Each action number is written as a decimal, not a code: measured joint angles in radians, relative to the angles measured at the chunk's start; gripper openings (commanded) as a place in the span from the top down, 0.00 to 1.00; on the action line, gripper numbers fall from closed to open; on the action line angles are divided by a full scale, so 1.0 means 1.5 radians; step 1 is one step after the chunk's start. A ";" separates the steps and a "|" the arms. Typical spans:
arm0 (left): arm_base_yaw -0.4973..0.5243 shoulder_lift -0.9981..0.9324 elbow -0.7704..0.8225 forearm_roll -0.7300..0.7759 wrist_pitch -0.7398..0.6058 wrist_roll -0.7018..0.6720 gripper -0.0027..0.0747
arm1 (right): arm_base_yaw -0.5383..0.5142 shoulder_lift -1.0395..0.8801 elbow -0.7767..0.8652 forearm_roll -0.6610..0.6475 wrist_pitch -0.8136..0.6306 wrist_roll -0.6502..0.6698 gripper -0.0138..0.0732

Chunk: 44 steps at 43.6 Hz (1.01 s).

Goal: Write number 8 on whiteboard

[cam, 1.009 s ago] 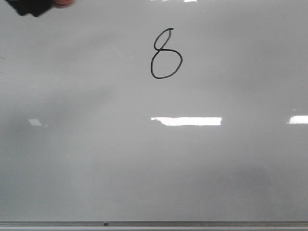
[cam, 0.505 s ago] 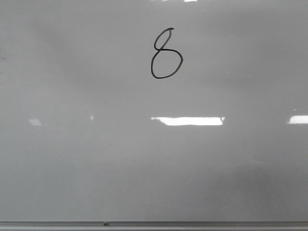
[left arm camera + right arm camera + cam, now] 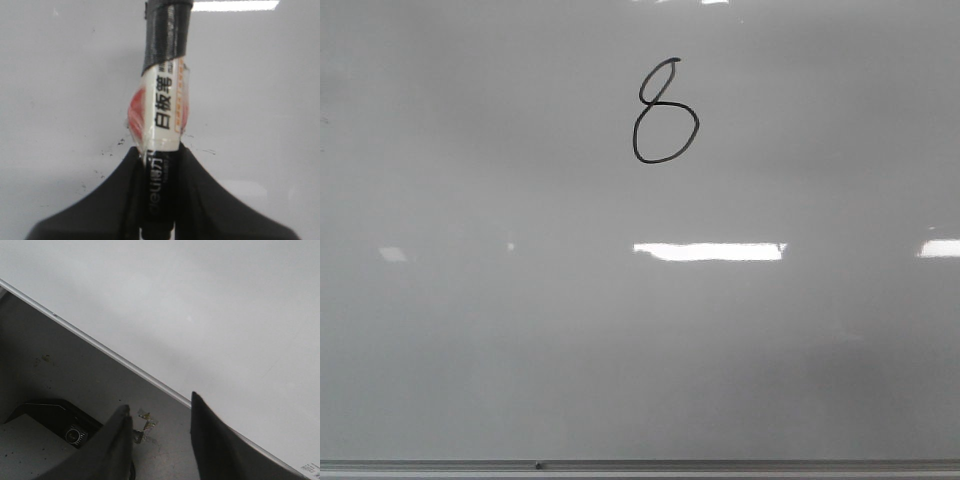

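Note:
A black hand-drawn number 8 [image 3: 665, 112] stands on the whiteboard [image 3: 520, 350] in the upper middle of the front view. No gripper shows in the front view. In the left wrist view my left gripper [image 3: 160, 160] is shut on a black-and-white marker [image 3: 165, 110] that points out over the whiteboard [image 3: 60, 75]. In the right wrist view my right gripper [image 3: 160, 412] is open and empty, over the board's edge strip [image 3: 100, 347], with the whiteboard [image 3: 210, 305] beyond.
A grey edge strip [image 3: 640, 466] runs along the near side of the board. Bright light glares [image 3: 708, 251] lie across its middle. Beside the board, the right wrist view shows a grey surface [image 3: 60, 375], a black device [image 3: 55, 422] and a scrap of tape [image 3: 145, 425].
A dark object with a reddish tip at the top left of the front view one second ago has left the view. The drawn 8 is unchanged.

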 measured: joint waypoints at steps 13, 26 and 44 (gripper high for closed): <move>0.000 0.112 -0.029 0.000 -0.003 0.000 0.93 | 0.000 0.000 0.000 0.000 -0.008 0.001 0.49; 0.000 0.210 -0.101 -0.002 0.060 0.000 0.75 | 0.000 0.000 0.000 0.000 -0.009 0.001 0.49; 0.001 0.234 -0.142 -0.001 0.135 0.005 0.47 | 0.000 0.000 0.000 0.000 -0.009 0.001 0.49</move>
